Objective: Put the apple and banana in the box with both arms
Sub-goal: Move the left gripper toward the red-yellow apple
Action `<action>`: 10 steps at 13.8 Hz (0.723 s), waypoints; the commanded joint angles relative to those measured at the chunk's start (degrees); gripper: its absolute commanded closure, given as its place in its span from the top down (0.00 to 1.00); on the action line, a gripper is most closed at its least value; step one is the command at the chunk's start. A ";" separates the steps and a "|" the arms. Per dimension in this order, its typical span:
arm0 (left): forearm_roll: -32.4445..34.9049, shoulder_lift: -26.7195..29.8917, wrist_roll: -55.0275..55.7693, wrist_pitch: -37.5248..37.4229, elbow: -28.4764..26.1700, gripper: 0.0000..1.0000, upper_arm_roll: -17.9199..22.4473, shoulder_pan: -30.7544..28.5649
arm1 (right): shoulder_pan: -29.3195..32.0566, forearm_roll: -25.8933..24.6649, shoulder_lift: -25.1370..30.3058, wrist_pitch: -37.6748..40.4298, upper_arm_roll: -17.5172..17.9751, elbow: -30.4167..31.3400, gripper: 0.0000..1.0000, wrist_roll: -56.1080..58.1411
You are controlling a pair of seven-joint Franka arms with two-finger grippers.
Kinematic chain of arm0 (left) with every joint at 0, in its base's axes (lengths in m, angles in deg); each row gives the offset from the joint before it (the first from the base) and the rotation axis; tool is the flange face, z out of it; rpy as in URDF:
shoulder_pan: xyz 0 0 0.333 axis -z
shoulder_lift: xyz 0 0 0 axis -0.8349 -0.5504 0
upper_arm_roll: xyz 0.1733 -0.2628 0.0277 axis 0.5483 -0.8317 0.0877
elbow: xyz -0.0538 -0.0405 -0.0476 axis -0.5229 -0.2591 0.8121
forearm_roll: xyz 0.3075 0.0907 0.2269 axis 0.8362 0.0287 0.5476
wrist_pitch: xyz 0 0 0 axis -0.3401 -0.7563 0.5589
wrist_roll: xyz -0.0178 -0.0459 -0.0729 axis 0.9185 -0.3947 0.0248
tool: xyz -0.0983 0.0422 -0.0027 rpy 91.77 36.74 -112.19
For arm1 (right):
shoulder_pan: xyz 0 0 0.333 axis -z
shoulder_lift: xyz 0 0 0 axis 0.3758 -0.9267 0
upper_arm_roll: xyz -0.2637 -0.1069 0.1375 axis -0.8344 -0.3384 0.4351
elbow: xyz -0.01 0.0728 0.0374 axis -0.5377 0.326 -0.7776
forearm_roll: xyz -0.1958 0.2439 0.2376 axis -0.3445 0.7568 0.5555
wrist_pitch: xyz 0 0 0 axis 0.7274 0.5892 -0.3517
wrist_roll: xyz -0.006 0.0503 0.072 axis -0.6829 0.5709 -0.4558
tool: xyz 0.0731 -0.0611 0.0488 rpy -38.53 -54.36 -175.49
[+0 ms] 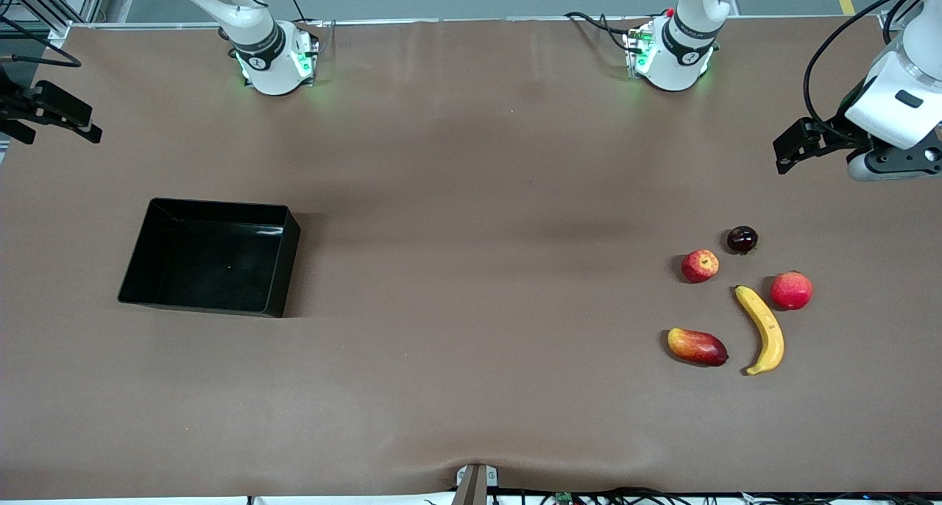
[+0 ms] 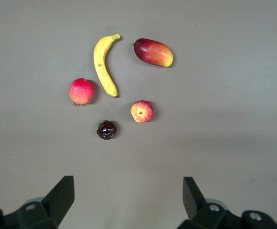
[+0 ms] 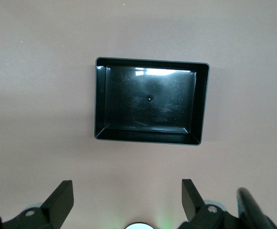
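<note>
The apple (image 1: 699,266) is small and red with a yellowish patch, and lies on the table toward the left arm's end; it also shows in the left wrist view (image 2: 142,111). The banana (image 1: 762,330) lies nearer the front camera than the apple and shows in the left wrist view too (image 2: 104,64). The black box (image 1: 283,269) is empty and sits toward the right arm's end; the right wrist view shows it from above (image 3: 203,105). My left gripper (image 1: 798,143) (image 2: 129,183) is open and empty, up high beside the fruit. My right gripper (image 1: 62,118) (image 3: 127,187) is open and empty, up high near the box.
A larger pink-red round fruit (image 1: 791,290) (image 2: 81,91), a red-and-yellow mango-like fruit (image 1: 697,346) (image 2: 153,52) and a small dark fruit (image 1: 742,239) (image 2: 107,129) lie around the apple and banana. Brown table lies between the fruit and the box.
</note>
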 commanded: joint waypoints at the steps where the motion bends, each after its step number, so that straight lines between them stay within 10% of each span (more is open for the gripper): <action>1: -1.49 -0.08 -1.23 -0.91 1.00 1.00 -0.05 -0.40 | 0.47 0.27 -0.55 1.04 0.50 -1.38 1.00 0.12; 10: -1.33 -4.03 -1.23 0.05 3.73 1.00 -0.04 -0.58 | 2.40 0.45 -2.05 0.43 0.24 -1.82 1.00 0.74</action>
